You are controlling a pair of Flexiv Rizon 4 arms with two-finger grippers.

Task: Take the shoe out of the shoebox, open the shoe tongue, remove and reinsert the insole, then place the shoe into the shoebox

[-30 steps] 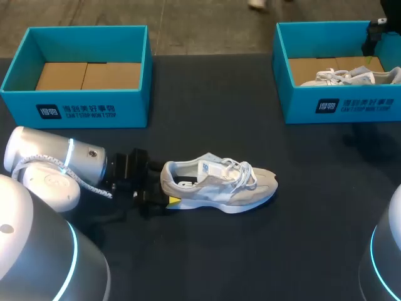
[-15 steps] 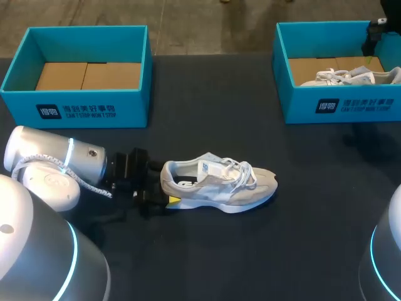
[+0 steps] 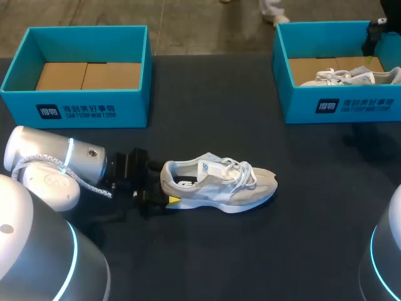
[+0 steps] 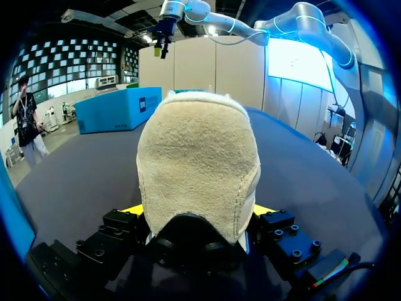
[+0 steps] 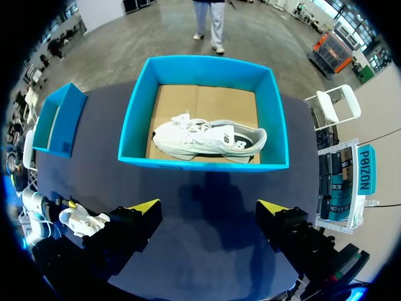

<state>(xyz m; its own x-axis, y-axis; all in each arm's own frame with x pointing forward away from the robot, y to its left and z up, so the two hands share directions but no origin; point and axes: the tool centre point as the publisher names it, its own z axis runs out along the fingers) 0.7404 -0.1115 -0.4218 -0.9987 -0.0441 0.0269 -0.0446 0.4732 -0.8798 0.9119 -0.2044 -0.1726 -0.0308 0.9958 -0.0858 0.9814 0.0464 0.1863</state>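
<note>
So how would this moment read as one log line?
left jaws: shut on heel of grey suede sneaker, on dark table | right jaws: open above blue cardboard shoebox holding white sneaker

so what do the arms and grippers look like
The left arm and right arm are smooth rounded white shells with glowing cyan rings; a white braided cable loops along the left. The left gripper and right gripper are blocky black with yellow tips.
</note>
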